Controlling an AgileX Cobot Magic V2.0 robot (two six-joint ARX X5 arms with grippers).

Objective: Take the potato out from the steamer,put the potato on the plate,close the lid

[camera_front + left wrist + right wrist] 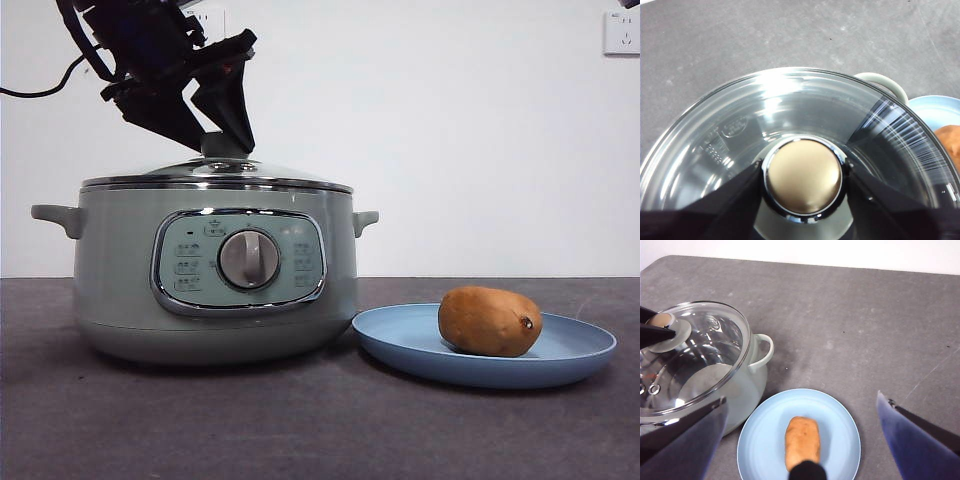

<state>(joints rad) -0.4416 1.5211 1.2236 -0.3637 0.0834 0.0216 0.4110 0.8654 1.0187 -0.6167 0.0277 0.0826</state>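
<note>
Two robot arms work at a dark grey, faintly mottled worktop point(300, 420) before a plain white wall point(450, 130) carrying a socket point(621, 32) at the upper corner. The left gripper point(802, 175) comes down from above, its black fingers point(225, 105) standing on either side of the pale green knob of the lid point(790, 115) and touching it; whether they are truly clenched on it cannot be told. The glass lid rests on the steamer point(215, 270), a sage-green pot with a chrome-framed panel and a round grey dial point(249, 259). Just beside the steamer sits the plate point(400, 340), light blue, and the potato point(489, 321) lies on it, a dark spot at one end. The right gripper point(800, 440) hovers above the plate with fingers point(682, 440) spread wide and released, the potato between them and below, nothing in its way.
</note>
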